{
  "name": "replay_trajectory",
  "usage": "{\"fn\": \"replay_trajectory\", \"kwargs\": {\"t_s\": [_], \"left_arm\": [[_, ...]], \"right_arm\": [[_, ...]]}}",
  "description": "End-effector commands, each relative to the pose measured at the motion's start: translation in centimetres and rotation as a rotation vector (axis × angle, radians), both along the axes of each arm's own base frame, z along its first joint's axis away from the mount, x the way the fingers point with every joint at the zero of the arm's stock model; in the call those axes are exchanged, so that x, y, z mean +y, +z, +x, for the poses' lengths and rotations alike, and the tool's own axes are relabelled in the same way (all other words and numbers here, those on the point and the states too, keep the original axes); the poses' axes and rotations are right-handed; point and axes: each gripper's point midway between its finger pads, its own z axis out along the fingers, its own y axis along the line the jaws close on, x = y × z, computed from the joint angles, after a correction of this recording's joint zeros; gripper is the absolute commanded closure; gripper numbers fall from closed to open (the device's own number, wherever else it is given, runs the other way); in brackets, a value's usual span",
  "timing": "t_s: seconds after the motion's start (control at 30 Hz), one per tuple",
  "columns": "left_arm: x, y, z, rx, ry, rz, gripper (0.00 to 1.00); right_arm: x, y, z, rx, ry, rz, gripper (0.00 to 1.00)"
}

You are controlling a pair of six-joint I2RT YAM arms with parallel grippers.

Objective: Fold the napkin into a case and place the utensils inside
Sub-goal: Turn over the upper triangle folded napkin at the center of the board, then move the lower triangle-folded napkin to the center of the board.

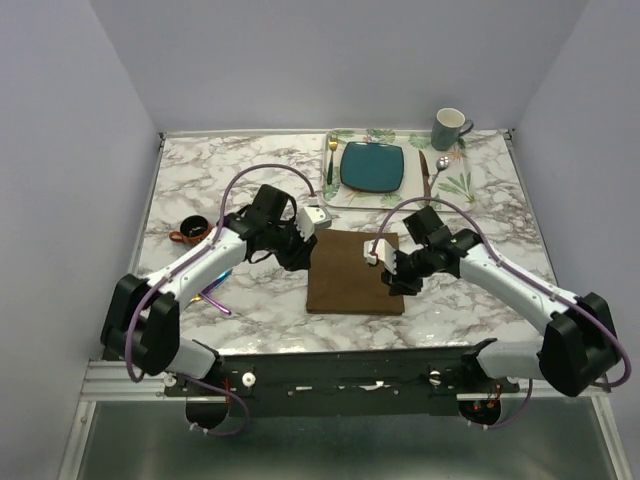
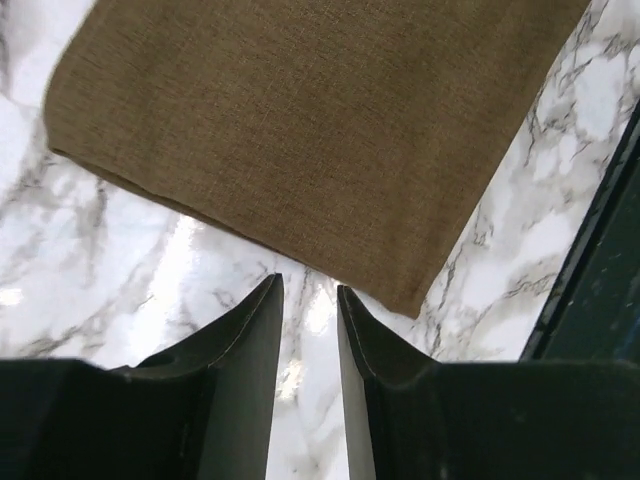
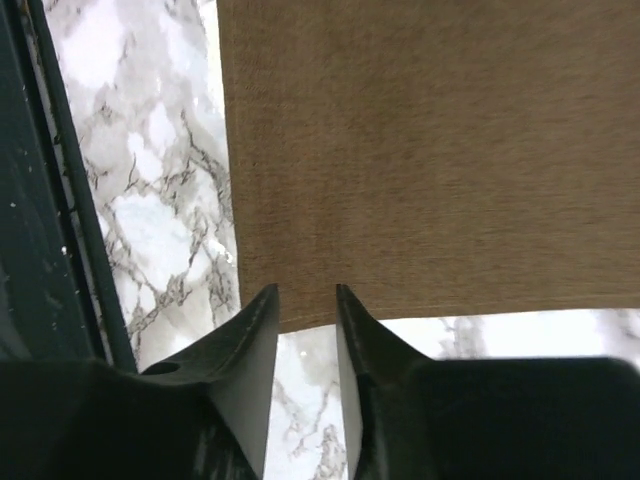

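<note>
The dark brown napkin (image 1: 355,272) lies flat on the marble table as a folded rectangle. My left gripper (image 1: 303,255) hovers at its left edge. In the left wrist view the left gripper (image 2: 309,288) is open, with bare marble between its jaws and the napkin (image 2: 300,130) just beyond the tips. My right gripper (image 1: 398,275) is at the napkin's right edge. It (image 3: 306,292) is open too, its tips just over the napkin's (image 3: 430,150) hem and nothing gripped. An iridescent purple utensil (image 1: 216,297) lies at the left, partly hidden under the left arm.
A leaf-printed placemat (image 1: 455,185) at the back holds a teal plate (image 1: 372,166), a gold fork (image 1: 331,160), a dark knife (image 1: 424,176) and a spoon (image 1: 441,163). A grey mug (image 1: 450,128) stands on its back right corner. A small brown bowl (image 1: 190,232) sits at the left.
</note>
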Motion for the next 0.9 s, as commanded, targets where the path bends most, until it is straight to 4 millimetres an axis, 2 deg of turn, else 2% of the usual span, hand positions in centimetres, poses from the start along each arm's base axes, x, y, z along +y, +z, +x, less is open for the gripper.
{"fn": "replay_trajectory", "kwargs": {"t_s": [0.0, 0.1, 0.17, 0.23, 0.33, 0.5, 0.63, 0.73, 0.77, 0.8, 0.87], "left_arm": [[-2.8, 0.2, -0.6, 0.28, 0.076, -0.154, 0.62], [-3.7, -1.5, -0.2, 0.357, 0.122, -0.163, 0.63], [-3.8, -3.5, 0.2, 0.417, 0.164, -0.134, 0.64], [-3.4, -5.9, 0.2, 0.489, 0.223, -0.077, 0.66], [-2.6, -8.1, -0.2, 0.529, 0.258, -0.007, 0.7], [-0.9, -9.4, -2.3, 0.595, 0.274, 0.077, 0.77], [-0.6, -8.0, -4.2, 0.619, 0.255, 0.065, 0.8], [-1.4, -5.7, -5.7, 0.665, 0.197, 0.01, 0.75], [-1.8, -4.5, -5.5, 0.644, 0.155, -0.018, 0.72], [-2.1, -3.3, -5.8, 0.642, 0.126, -0.044, 0.67], [-2.4, -0.5, -3.8, 0.502, 0.11, -0.09, 0.65]], "right_arm": [[0.4, -2.6, -1.2, 0.17, -0.053, -0.032, 0.65], [-0.5, -5.1, -1.5, 0.203, -0.06, -0.098, 0.66], [-1.1, -6.4, -1.6, 0.22, -0.065, -0.142, 0.66], [-1.2, -7.0, -1.4, 0.228, -0.072, -0.167, 0.66], [-1.8, -8.0, -0.7, 0.229, -0.077, -0.225, 0.66], [-3.0, -9.7, 1.0, 0.186, -0.078, -0.323, 0.65], [-2.8, -9.7, 3.0, 0.134, -0.09, -0.347, 0.66], [-2.0, -7.9, 4.8, 0.088, -0.117, -0.313, 0.63], [-1.3, -6.1, 6.1, 0.045, -0.131, -0.275, 0.59], [-1.7, -5.1, 6.4, 0.05, -0.158, -0.257, 0.55], [-1.1, -2.2, 6.9, 0.054, -0.213, -0.163, 0.47]]}}
